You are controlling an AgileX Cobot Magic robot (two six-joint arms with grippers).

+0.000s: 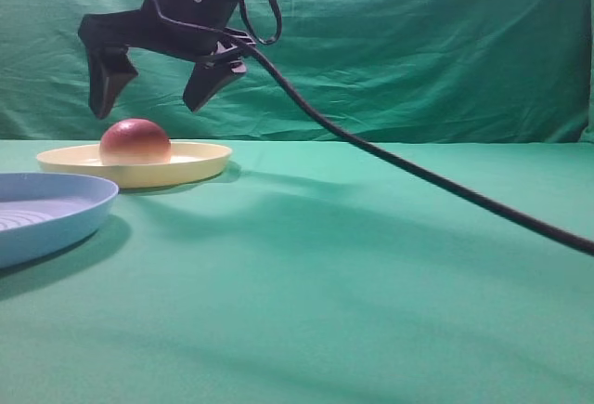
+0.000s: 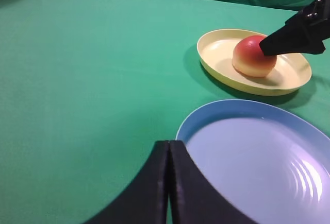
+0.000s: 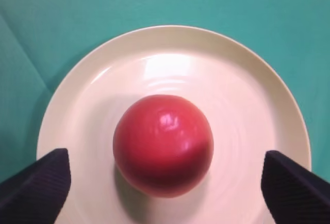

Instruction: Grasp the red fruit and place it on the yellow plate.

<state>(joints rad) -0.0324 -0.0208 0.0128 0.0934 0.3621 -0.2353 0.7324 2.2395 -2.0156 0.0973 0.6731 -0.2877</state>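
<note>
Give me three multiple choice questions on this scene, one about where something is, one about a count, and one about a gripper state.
1. Where is the red fruit?
A. on the yellow plate
B. on the blue plate
C. on the green cloth

2. How many plates are in view?
A. one
B. two
C. three

3. How is the right gripper?
A. shut on the fruit
C. shut and empty
B. open above the fruit

Answers: 1 A, the fruit sits in the yellow plate. 2 B, only that one and the blue plate. 3 B, its fingers stand apart, clear of the fruit.
</note>
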